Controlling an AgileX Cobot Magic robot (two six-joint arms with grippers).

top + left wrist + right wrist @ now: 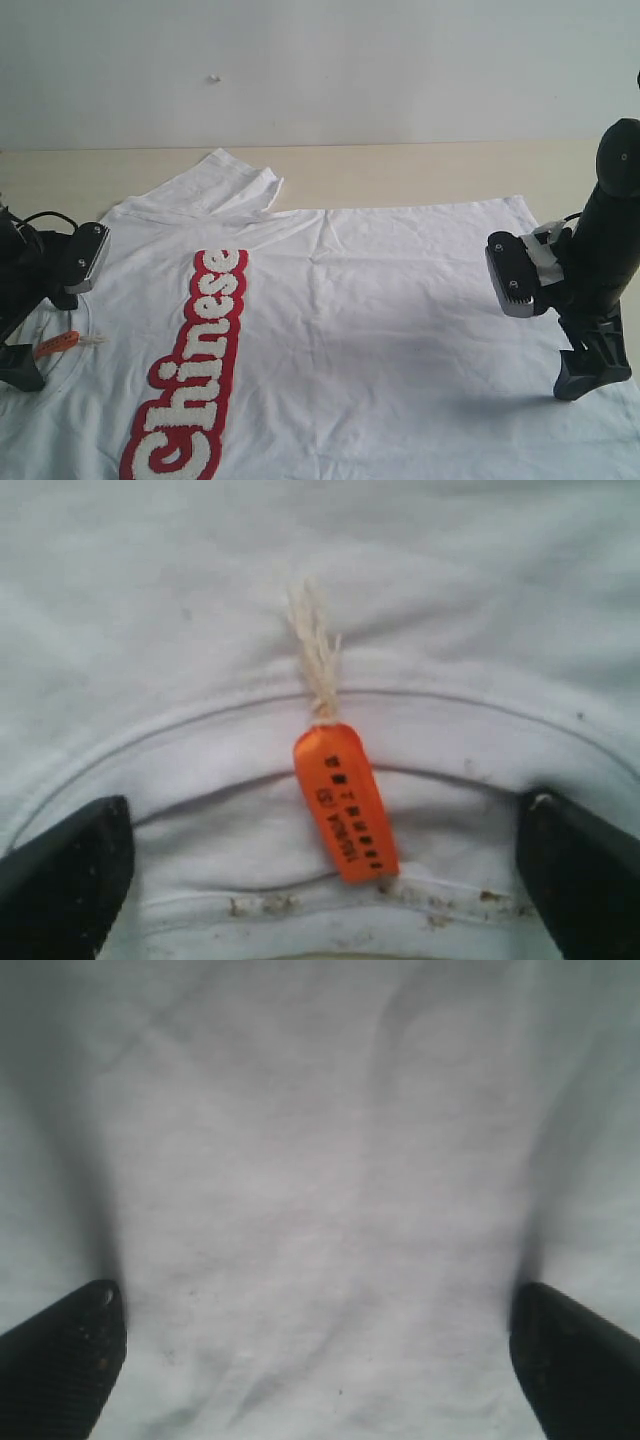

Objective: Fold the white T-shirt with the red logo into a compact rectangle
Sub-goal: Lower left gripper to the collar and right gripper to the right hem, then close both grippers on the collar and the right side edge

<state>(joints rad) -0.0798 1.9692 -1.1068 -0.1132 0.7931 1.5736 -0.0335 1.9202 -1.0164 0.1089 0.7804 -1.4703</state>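
Straddling the white T-shirt (pixel 400 330) with jaws spread, the left tool (pixel 320 810) at the collar (pixel 200 740) and the right tool (pixel 315 1295) are risking shallow pinches, skewing the fold.

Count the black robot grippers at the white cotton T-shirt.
2. The left gripper is at the ribbed collar by the small orange tag; the right gripper is over plain fabric at the opposite end of the white T-shirt. Both open.

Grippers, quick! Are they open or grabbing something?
Left gripper: open, holding nothing, fingers either side of the orange tag.
Right gripper: open, holding nothing, above the white T-shirt.
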